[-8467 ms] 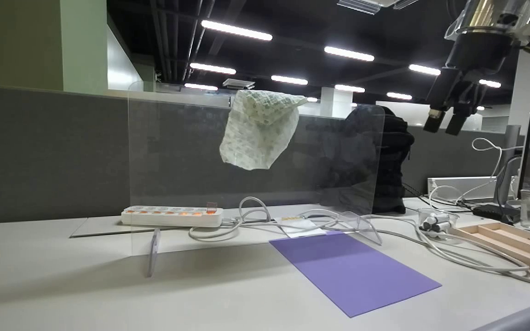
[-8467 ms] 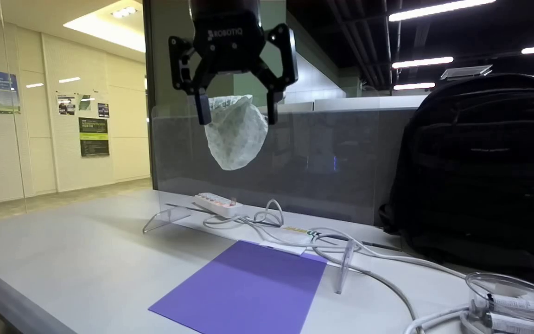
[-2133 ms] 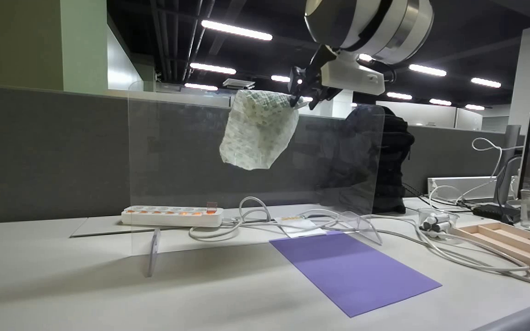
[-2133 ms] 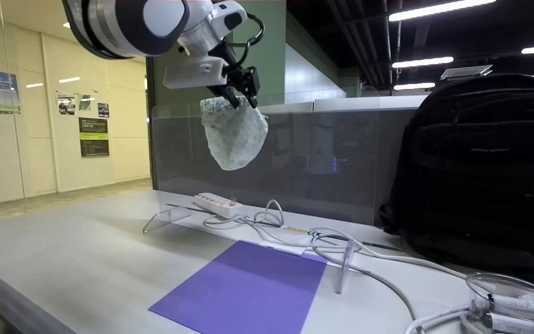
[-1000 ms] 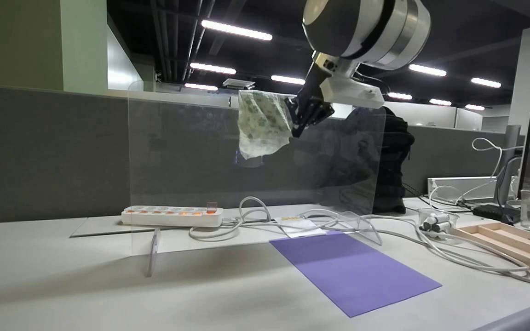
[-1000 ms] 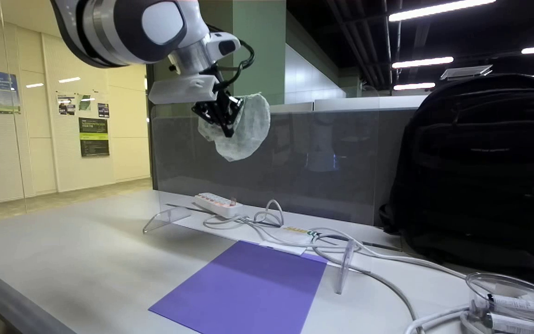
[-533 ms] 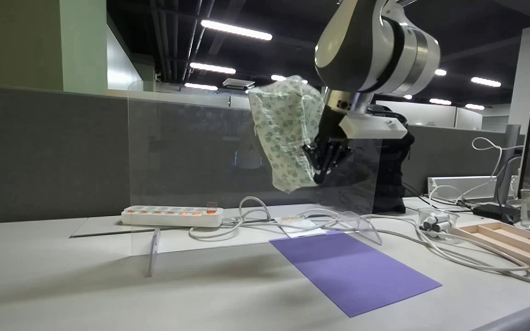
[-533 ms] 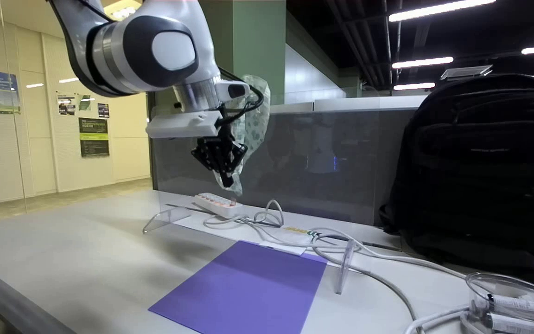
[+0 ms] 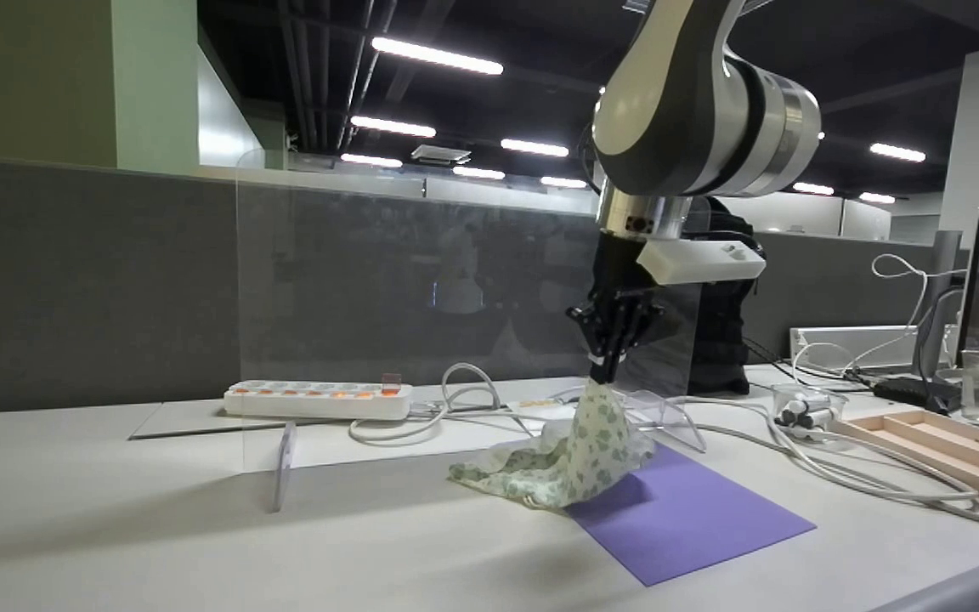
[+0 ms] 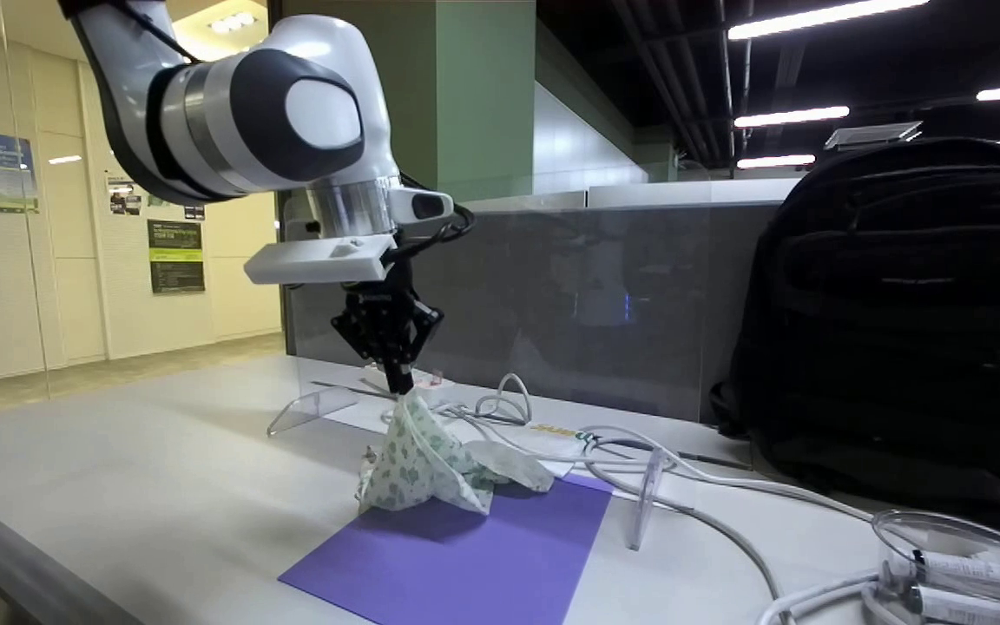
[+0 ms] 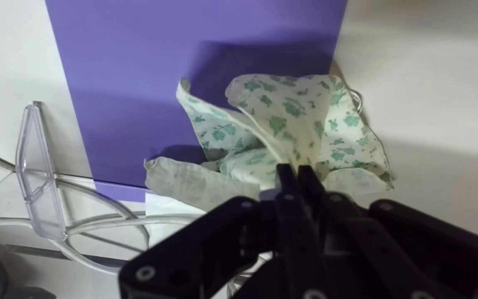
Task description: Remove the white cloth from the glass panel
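Observation:
The white cloth (image 9: 598, 446), printed with green leaves, lies bunched on the table and partly over the purple sheet (image 9: 689, 527). One part of the cloth (image 10: 409, 464) rises in a peak to my gripper (image 10: 402, 388). In the wrist view, a thin slit parts the fingertips of my gripper (image 11: 295, 168), and the peak of the cloth (image 11: 282, 112) runs up between them. Behind the cloth stands the upright glass panel (image 9: 353, 280), its top edge bare in both exterior views. Folds hide the far side of the cloth.
Clear feet (image 9: 284, 467) prop the panel. Behind it are a white power strip (image 9: 315, 401) and loose cables (image 10: 500, 399). A black backpack (image 10: 899, 330) stands beside the panel. A clear cup with batteries (image 9: 806, 412) and a wooden tray (image 9: 948, 459) are to one side.
The cloth has come off the panel's top edge and down onto the table and purple sheet. My gripper has moved down with it, and its fingers now point down at a slight tilt.

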`<state>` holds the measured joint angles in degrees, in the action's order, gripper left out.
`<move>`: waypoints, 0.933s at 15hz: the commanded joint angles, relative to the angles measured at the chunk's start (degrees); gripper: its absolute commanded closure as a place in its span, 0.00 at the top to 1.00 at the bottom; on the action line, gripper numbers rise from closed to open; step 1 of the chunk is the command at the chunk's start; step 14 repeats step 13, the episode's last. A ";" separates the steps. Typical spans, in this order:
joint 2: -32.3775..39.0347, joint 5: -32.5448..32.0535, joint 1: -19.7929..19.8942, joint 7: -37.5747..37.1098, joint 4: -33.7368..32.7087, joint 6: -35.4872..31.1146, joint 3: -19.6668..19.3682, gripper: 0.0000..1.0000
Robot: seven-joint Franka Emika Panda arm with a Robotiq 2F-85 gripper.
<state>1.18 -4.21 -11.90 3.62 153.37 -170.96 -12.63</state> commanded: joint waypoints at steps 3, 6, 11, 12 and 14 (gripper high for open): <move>-4.34 -0.42 4.83 -0.80 2.13 0.74 7.36 0.55; -6.49 0.85 5.99 0.66 2.92 0.85 10.42 0.75; -9.69 3.21 6.10 3.69 4.04 0.66 12.07 1.00; -10.46 3.19 6.27 3.92 4.29 0.75 12.09 1.00; -11.28 2.71 6.74 3.75 4.49 0.64 12.04 1.00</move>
